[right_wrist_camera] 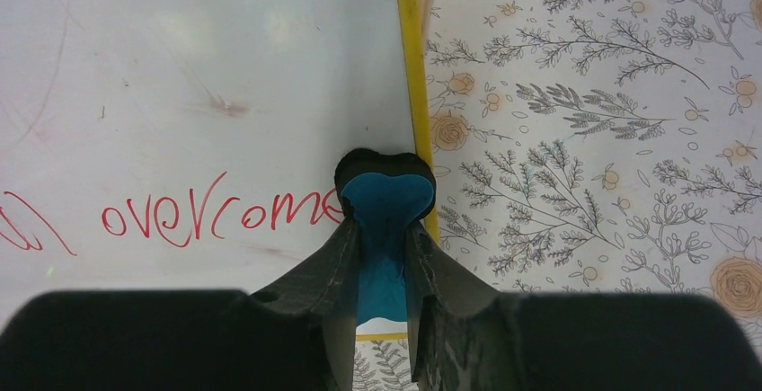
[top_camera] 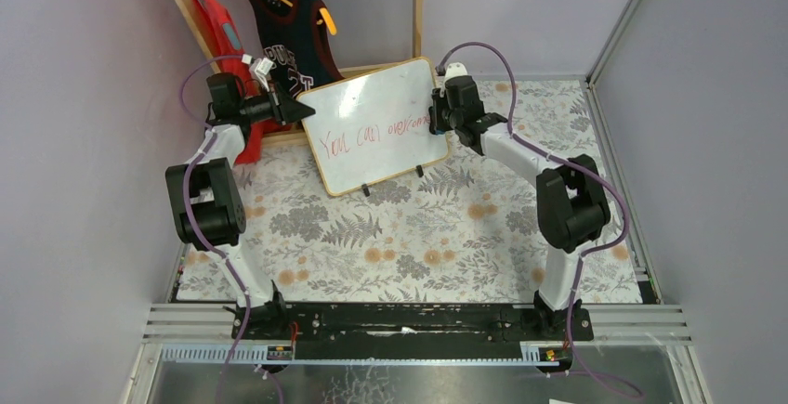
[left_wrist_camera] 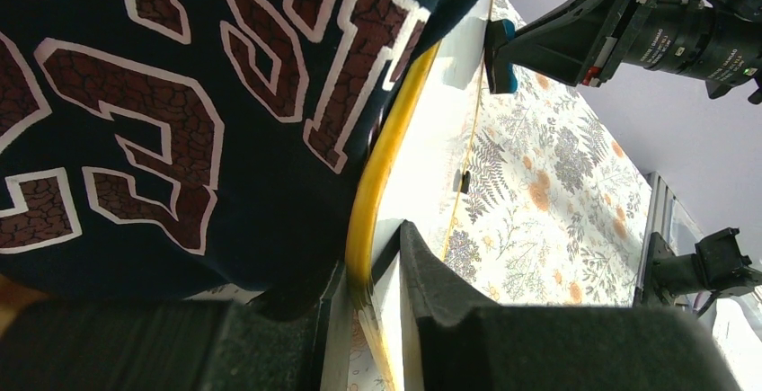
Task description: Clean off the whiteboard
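Observation:
The whiteboard (top_camera: 372,125) stands tilted at the back of the table, with the red handwriting "You can overcome" (top_camera: 372,135) across it. My left gripper (top_camera: 302,109) is shut on the board's left edge. In the left wrist view its fingers (left_wrist_camera: 422,265) pinch the yellow-wood frame (left_wrist_camera: 382,175). My right gripper (top_camera: 437,111) is shut on a blue eraser (right_wrist_camera: 385,198). The eraser presses against the board (right_wrist_camera: 198,67) beside its right frame (right_wrist_camera: 409,67), at the end of the word "overcome" (right_wrist_camera: 216,216). The eraser (left_wrist_camera: 499,54) also shows in the left wrist view.
A dark navy jersey (top_camera: 283,32) and a red garment (top_camera: 218,23) hang on a wooden rack (top_camera: 418,5) right behind the board. The jersey (left_wrist_camera: 180,112) fills the upper left of the left wrist view. A floral cloth (top_camera: 390,237) covers the table, and walls close in the sides.

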Tool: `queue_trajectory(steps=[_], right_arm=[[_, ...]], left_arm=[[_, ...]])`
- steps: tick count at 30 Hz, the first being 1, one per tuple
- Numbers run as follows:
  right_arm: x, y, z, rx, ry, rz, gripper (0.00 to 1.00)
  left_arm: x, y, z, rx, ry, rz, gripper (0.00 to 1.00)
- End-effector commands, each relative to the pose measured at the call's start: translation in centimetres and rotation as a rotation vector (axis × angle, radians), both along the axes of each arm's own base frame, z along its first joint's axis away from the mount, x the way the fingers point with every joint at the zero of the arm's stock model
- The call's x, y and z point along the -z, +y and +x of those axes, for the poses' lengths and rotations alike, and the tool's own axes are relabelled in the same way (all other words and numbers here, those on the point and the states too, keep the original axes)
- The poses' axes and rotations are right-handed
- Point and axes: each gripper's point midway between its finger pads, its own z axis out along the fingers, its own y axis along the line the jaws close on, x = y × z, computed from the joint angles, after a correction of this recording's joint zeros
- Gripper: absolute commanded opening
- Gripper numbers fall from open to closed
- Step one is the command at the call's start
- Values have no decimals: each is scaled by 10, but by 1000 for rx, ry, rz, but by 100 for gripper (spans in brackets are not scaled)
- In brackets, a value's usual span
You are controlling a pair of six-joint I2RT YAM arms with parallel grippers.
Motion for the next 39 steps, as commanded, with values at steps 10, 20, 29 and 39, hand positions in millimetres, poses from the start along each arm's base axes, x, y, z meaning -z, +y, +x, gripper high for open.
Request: queue_trajectory(steps=[10, 20, 29, 39], right_arm=[[-12, 64, 12, -115, -8, 89, 0], [-9, 82, -3, -152, -10, 97, 0], [7, 47, -1, -59, -17, -10, 0], [8, -3, 0, 53, -31, -37, 0]], left_arm=[[30, 17, 18, -119, 14, 118, 0], [33, 10, 15, -112, 22, 134, 0], [32, 5, 10, -89, -1, 178, 0], [34, 8, 4, -84, -17, 226, 0]])
